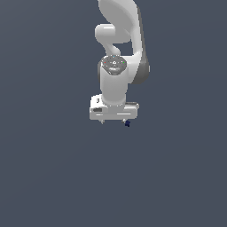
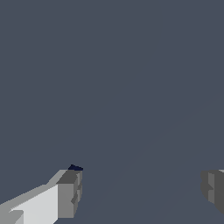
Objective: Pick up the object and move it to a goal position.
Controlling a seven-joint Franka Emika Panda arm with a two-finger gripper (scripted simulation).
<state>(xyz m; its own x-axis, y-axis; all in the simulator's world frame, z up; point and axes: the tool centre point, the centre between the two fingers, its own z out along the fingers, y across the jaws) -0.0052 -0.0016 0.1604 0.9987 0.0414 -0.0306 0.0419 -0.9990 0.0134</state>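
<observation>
The white gripper [image 1: 114, 120] hangs with its jaws spread wide apart and nothing between them. The tiny dark navy block [image 1: 127, 123] sits just beside the finger on the exterior view's right, outside the gap rather than within it; whether the two touch I cannot tell. In the wrist view only a sliver of the block [image 2: 75, 167] peeks from behind one grey fingertip [image 2: 70, 192]. The arm [image 1: 117, 53] points straight down over the plain grey floor [image 1: 48, 168].
</observation>
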